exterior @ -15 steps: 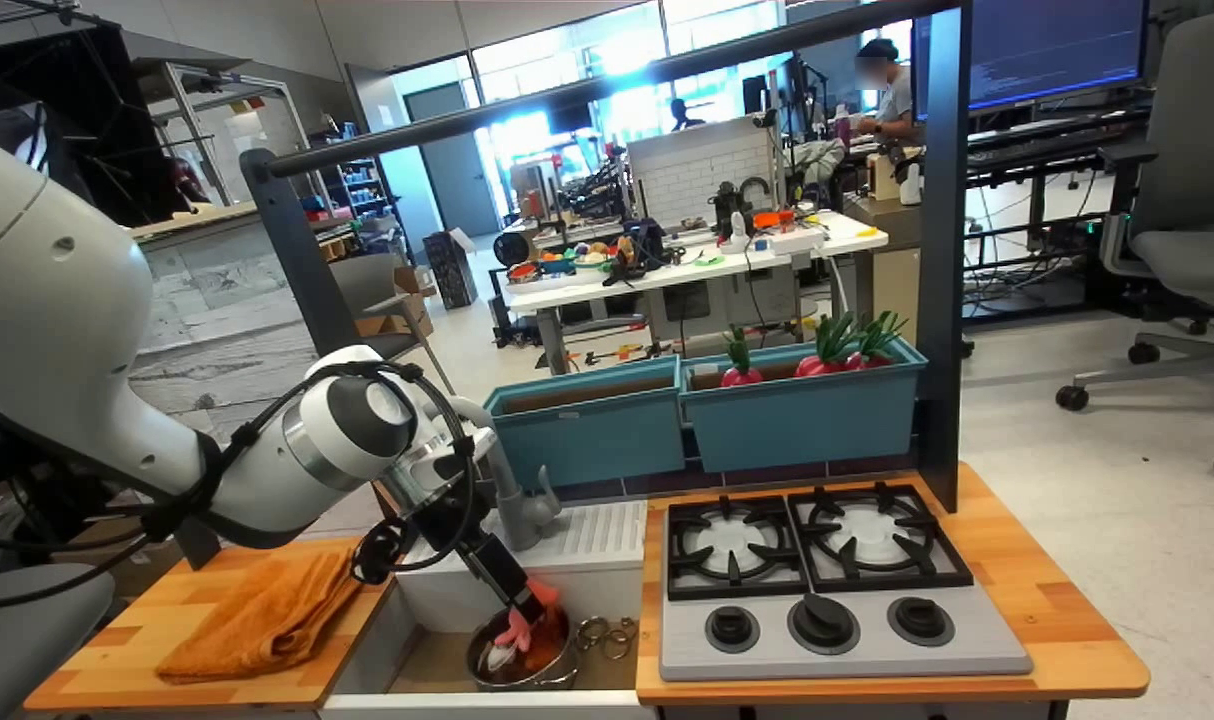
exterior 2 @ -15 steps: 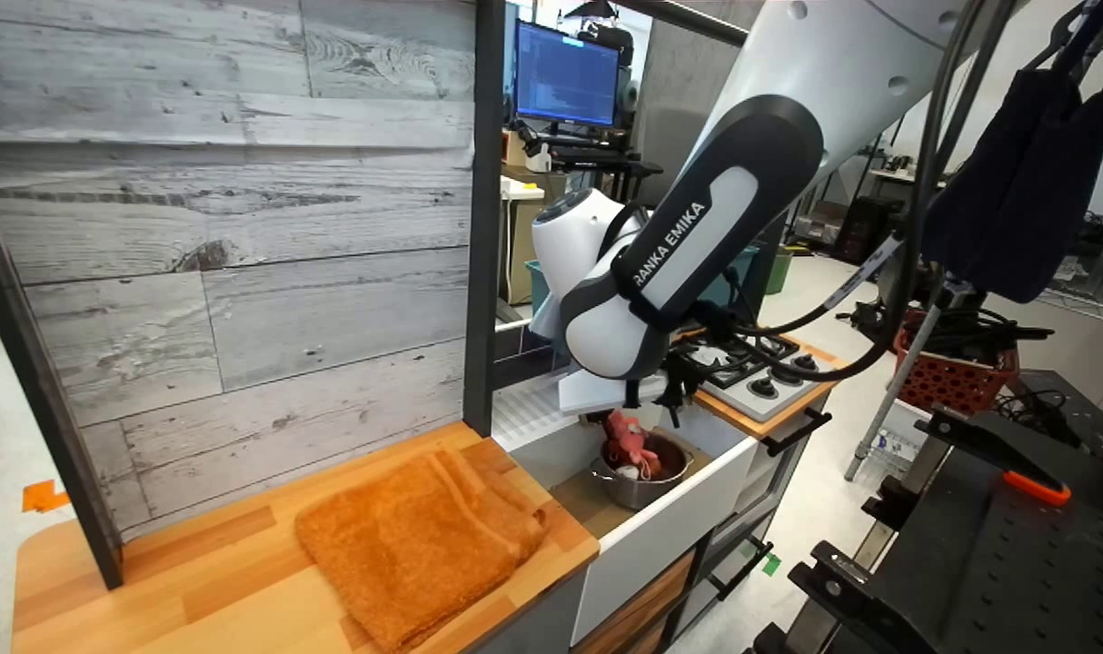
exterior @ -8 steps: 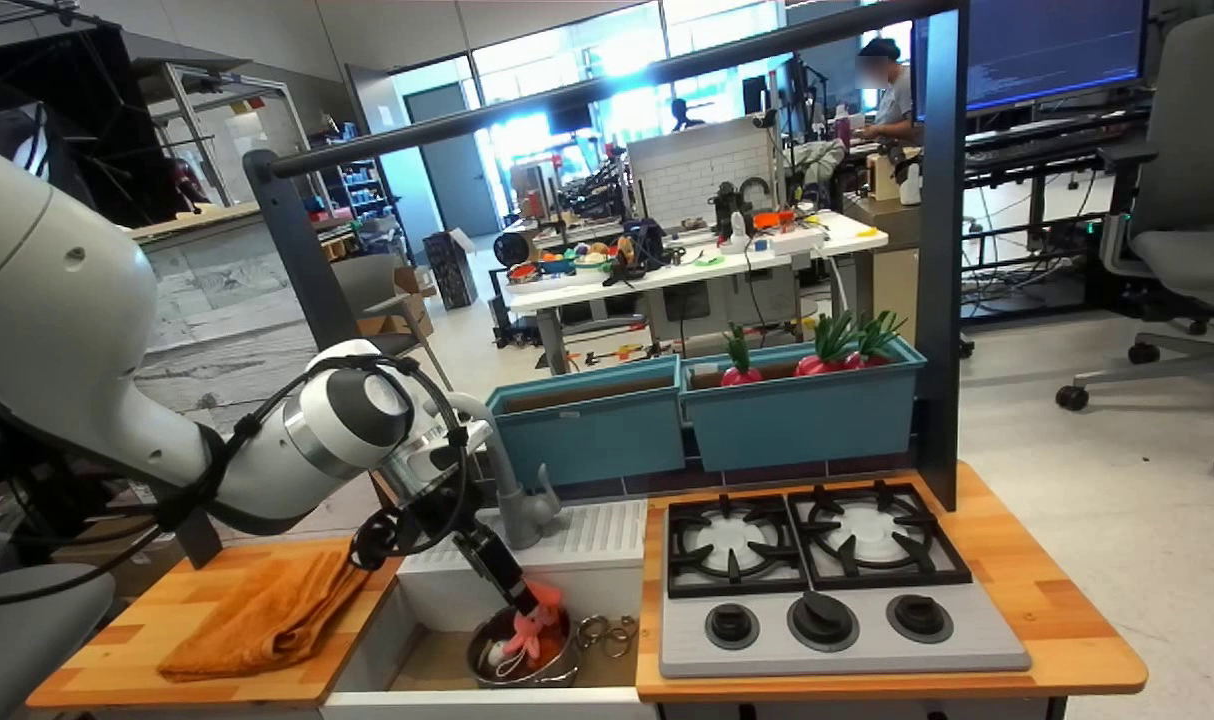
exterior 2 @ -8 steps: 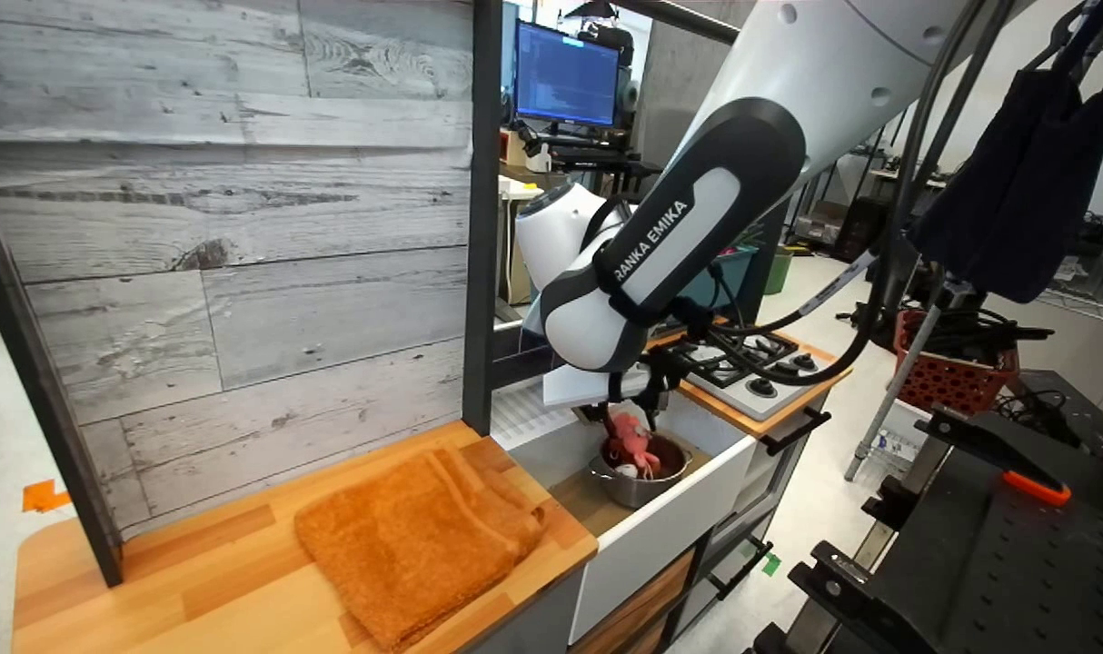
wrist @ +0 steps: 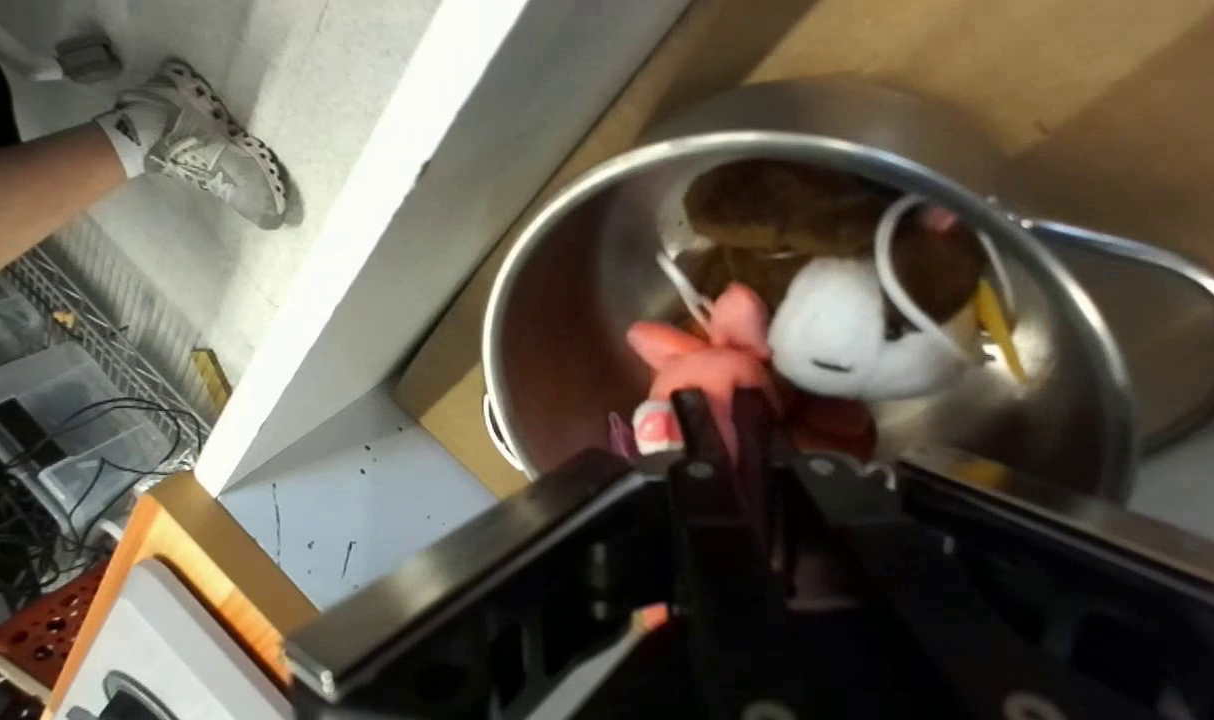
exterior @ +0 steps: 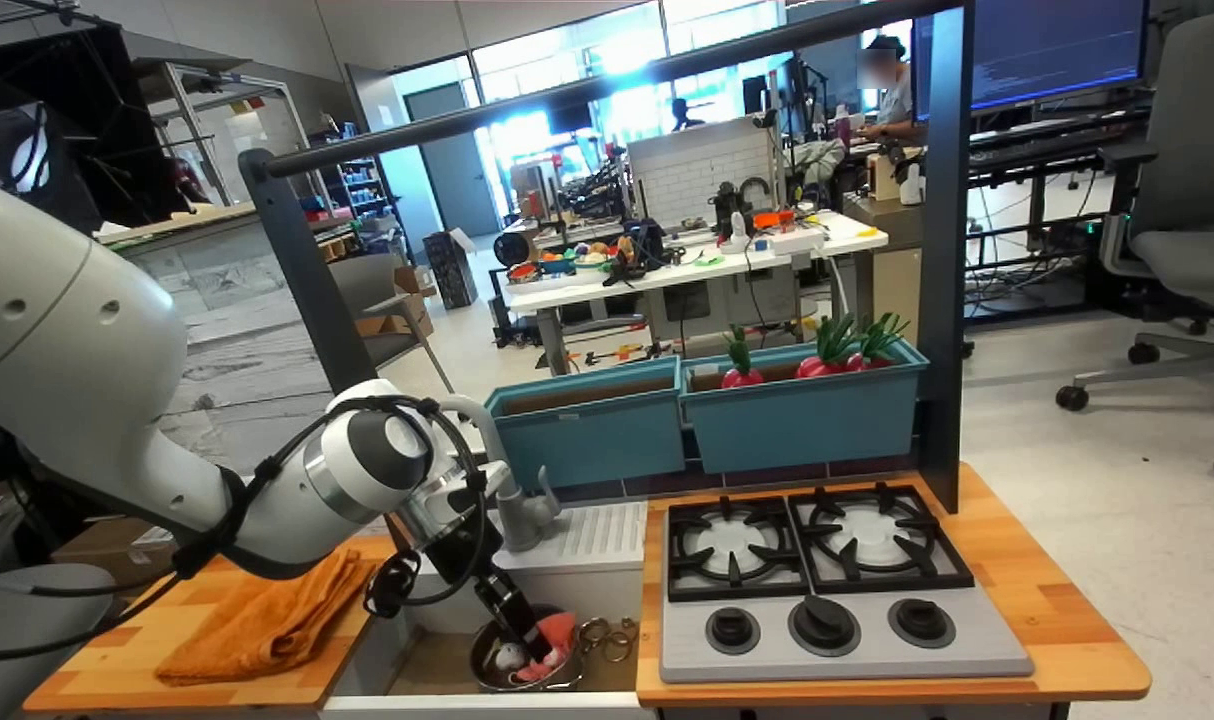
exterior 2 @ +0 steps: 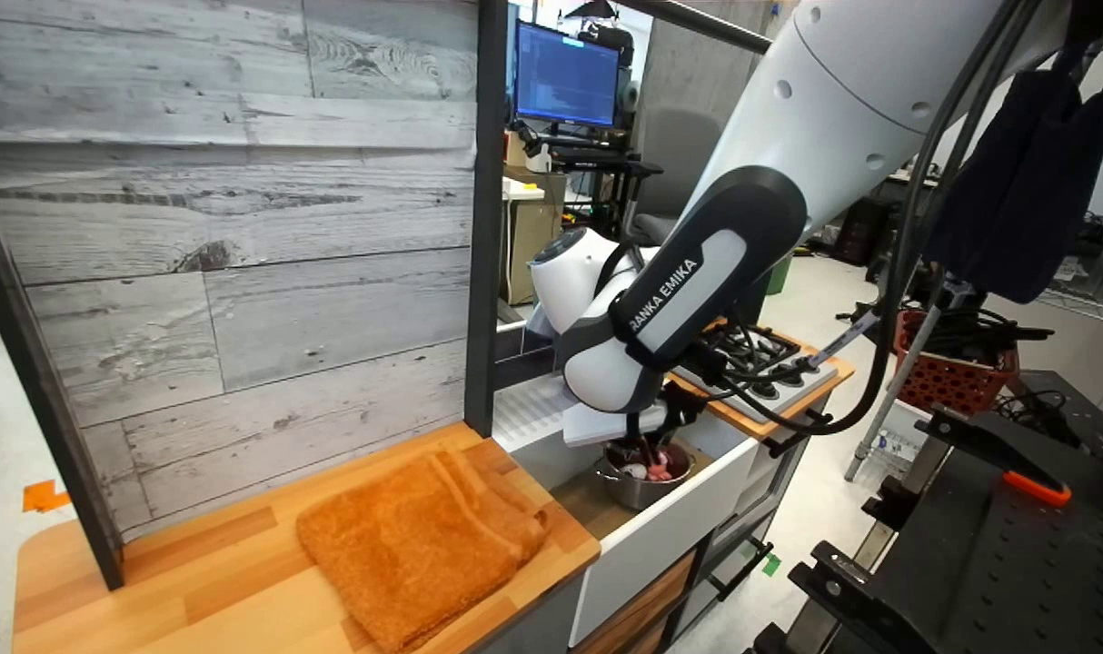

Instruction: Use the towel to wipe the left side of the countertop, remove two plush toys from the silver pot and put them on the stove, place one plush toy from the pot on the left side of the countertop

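– Is the pot (exterior 2: 640, 493) glossy?
– Yes, smooth, shiny metal.
– And the towel (exterior 2: 415, 545)?
– Thick cloth, matt and fuzzy; the counter (exterior: 1062, 610) is wood, smooth and visibly grained.
– The stove (exterior: 772, 620)?
– Smooth and dull on top; the grates (exterior: 737, 592) are matt, the knobs (exterior: 823, 622) look like plastic.
– And the pink toy (wrist: 712, 372)?
– Soft matt fabric, it seems; the planters (exterior: 587, 440) look like smooth plastic.

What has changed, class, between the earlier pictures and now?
The gripper has moved down into the silver pot, and its jaws have closed on the pink plush toy, which now sits lower in the pot. The towel and stove stayed as they were.
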You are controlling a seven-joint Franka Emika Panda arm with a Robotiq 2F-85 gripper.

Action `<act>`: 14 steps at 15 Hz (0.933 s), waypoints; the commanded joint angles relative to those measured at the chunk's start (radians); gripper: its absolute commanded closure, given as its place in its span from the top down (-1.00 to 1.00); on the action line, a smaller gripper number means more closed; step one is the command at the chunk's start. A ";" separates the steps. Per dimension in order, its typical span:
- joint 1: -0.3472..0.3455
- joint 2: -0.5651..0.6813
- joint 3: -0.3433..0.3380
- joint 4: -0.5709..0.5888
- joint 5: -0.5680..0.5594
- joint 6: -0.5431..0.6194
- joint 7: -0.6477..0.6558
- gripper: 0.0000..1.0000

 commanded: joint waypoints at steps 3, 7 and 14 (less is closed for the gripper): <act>-0.009 0.008 -0.005 -0.029 -0.008 0.102 0.005 -0.97; 0.008 -0.119 -0.012 -0.229 -0.034 0.205 -0.034 -0.97; -0.044 -0.390 -0.016 -0.591 0.006 0.494 -0.154 -0.97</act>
